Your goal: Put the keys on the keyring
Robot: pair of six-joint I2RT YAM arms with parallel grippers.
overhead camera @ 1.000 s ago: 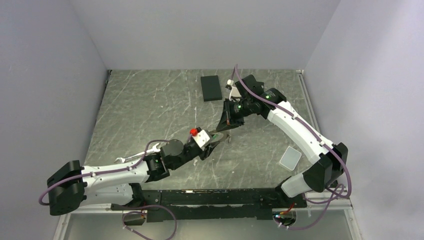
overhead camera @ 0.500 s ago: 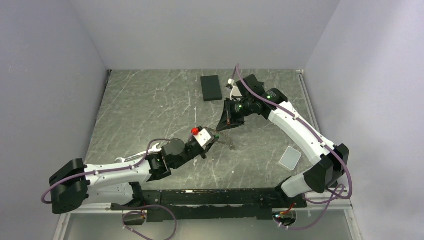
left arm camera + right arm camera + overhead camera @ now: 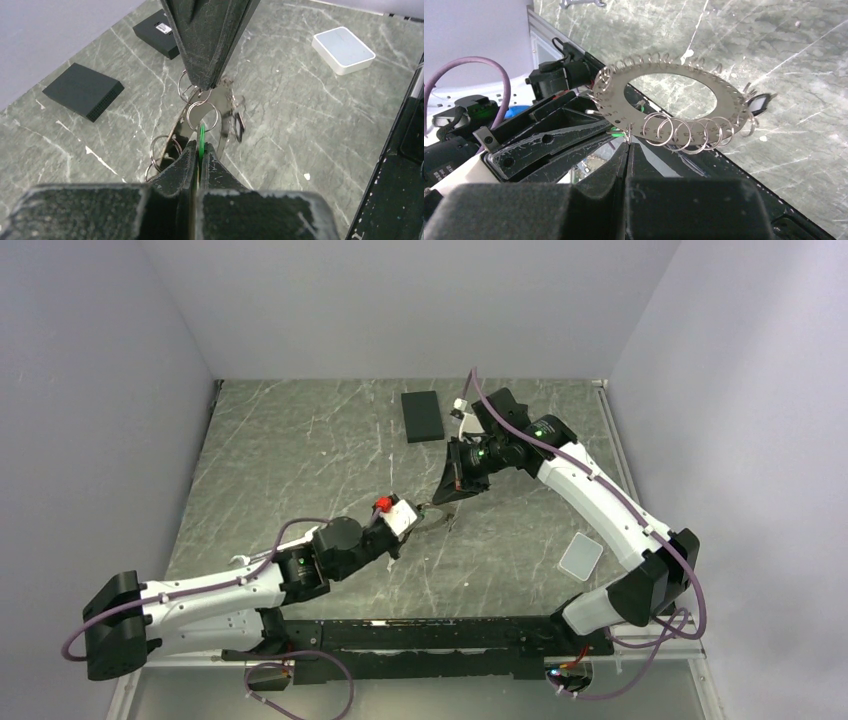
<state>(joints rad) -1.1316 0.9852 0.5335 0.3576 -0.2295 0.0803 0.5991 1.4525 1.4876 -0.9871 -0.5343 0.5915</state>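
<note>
1. At the far left of your marble-patterned table point(image 3: 300, 450) lies one silver wrench point(image 3: 581, 3), well apart from the work.
2. Your left gripper point(image 3: 200, 150) is pressed together on one thin green piece point(image 3: 201, 135). You see it edge-on, so you cannot tell whether it is a key. Its tip lines up with one of the small split rings point(image 3: 674, 132).
3. The one keyring point(image 3: 611, 102) is held above the table's middle, between your two grippers. Split rings line its rim, overlapping too much to count. One small dark fob point(image 3: 758, 103) dangles from the rim.
4. You have two dark boxes. One black box point(image 3: 422, 415) lies behind the keyring. A second black box point(image 3: 159, 34) lies farther on, and its white label is too small to read.
5. Your right gripper point(image 3: 628, 145) is pressed together, pinching a small split ring on the keyring's rim. Its fingers block much of the left wrist view.
6. One pale box point(image 3: 581, 557) lies at the right, near the right arm's base.
</note>
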